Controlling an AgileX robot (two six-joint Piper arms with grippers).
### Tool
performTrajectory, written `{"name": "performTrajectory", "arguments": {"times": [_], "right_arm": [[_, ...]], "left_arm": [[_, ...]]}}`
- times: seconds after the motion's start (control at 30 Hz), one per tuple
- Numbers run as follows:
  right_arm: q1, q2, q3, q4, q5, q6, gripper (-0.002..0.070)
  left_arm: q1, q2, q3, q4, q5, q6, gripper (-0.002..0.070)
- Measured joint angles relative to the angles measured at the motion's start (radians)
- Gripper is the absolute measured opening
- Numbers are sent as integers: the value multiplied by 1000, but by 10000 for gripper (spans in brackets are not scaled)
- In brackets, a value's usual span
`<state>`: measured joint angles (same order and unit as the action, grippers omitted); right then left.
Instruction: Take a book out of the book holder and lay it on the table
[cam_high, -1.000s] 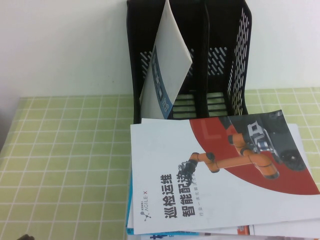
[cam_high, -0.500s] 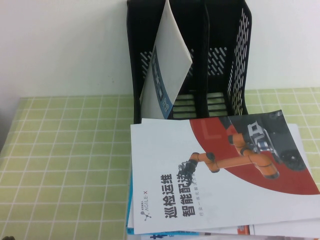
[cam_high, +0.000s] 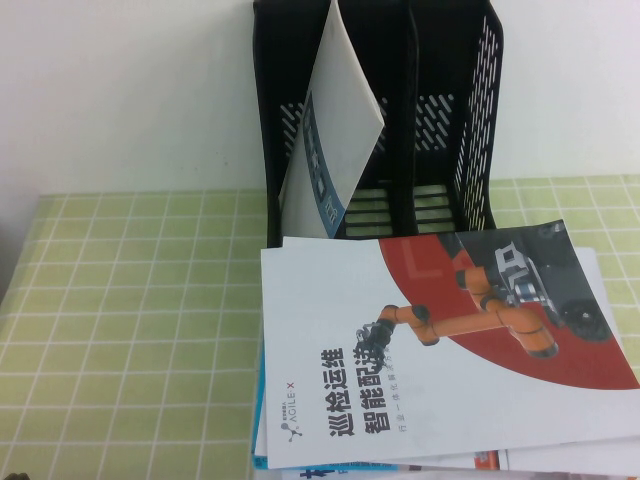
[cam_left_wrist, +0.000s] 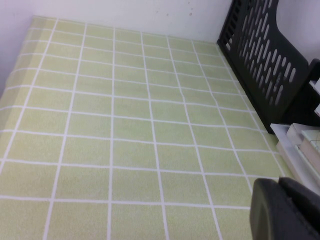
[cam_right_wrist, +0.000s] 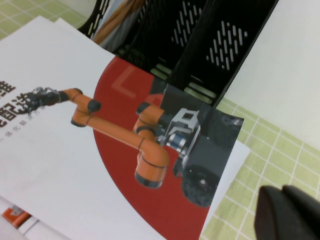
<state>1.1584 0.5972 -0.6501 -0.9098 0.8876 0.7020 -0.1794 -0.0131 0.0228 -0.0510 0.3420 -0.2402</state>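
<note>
Already flat: book out of the holder

Left gripper (cam_left_wrist: 285, 210) hovers over bare tabletop (cam_high: 130, 330), jaw state unclear. The book holder (cam_high: 440, 110) stands behind the book (cam_high: 430, 350), which tops a loose stack. Right gripper (cam_right_wrist: 287, 215) hangs beside it, opening unreadable; a careless brush could slide the stack.

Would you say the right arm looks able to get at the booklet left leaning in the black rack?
Probably yes. The booklet leans in the open-topped rack, uncovered. The right gripper hovers by the brochure's corner; the left gripper sits over bare table.
</note>
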Motion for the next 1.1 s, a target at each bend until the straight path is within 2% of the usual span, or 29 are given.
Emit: {"name": "performTrajectory", "arguments": {"times": [0.27,0.37,0.47,0.57,0.73,0.8,0.93,1.1], "right_arm": [[0,-5,0,0,0,0,-1],[-49,-12,0,0,-15,0,-1],[-172,-16,0,0,-45,-13,-1],[-375,-33,0,39,-102,24,-1],[-792,-133,11,244,-191,120,-1],[-894,-168,15,281,-191,133,-1],[-1004,-197,15,288,-191,135,-1],[-1022,-198,57,328,-278,135,-1]], "left_arm": [[0,0,0,0,0,0,-3],[0,0,0,0,0,0,-3],[0,0,0,0,0,2,-3],[0,0,0,0,0,2,-3],[0,0,0,0,0,2,-3],[0,0,0,0,0,2,-3],[0,0,0,0,0,2,-3],[0,0,0,0,0,2,-3]]}}
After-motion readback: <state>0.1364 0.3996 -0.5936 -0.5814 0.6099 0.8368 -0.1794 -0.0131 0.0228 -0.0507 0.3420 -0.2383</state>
